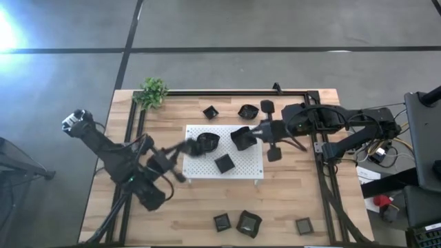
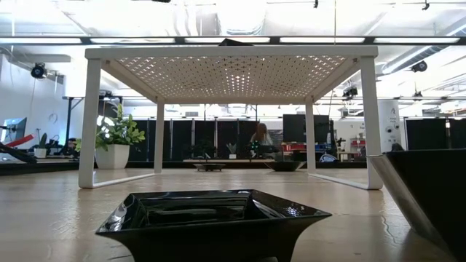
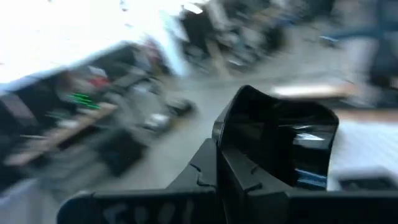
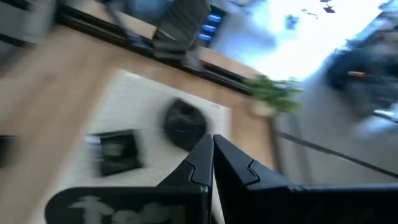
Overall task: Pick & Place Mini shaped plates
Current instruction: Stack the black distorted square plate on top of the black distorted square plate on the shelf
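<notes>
Both arms meet over the white perforated board (image 1: 207, 164) at the centre of the high view, only the left carrying a dish. The left gripper (image 1: 195, 144) comes in from the lower left, and its wrist view shows the fingers (image 3: 211, 171) closed on the rim of a rounded black plate (image 3: 277, 140), held tilted above the board. The right gripper (image 1: 253, 134) reaches in from the right with its fingers (image 4: 202, 163) pressed close together; they hold nothing, and a wavy-edged plate (image 1: 241, 138) lies on the board below them.

A square plate (image 1: 223, 163) already lies on the board. Two more plates (image 1: 210, 111) (image 1: 247, 110) sit on the worktop (image 1: 296, 200) above the board, and three (image 1: 222, 222) (image 1: 249, 223) (image 1: 303, 225) lie along the bottom of the frame. The small green plant (image 1: 153, 91) stands at the upper left corner.

The main risk, as I judge it, is crowding: the carried plate hangs just beside one resting on the board, so either arm lowering could knock that dish or the square one already placed. The left grip is a thin pinch on a glossy rim, and both wrist views are smeared by motion, so a plate could slip or swing out. A tilted release might let a dish slide off the raised board's edge.

No brand, label or writing can be read anywhere.
</notes>
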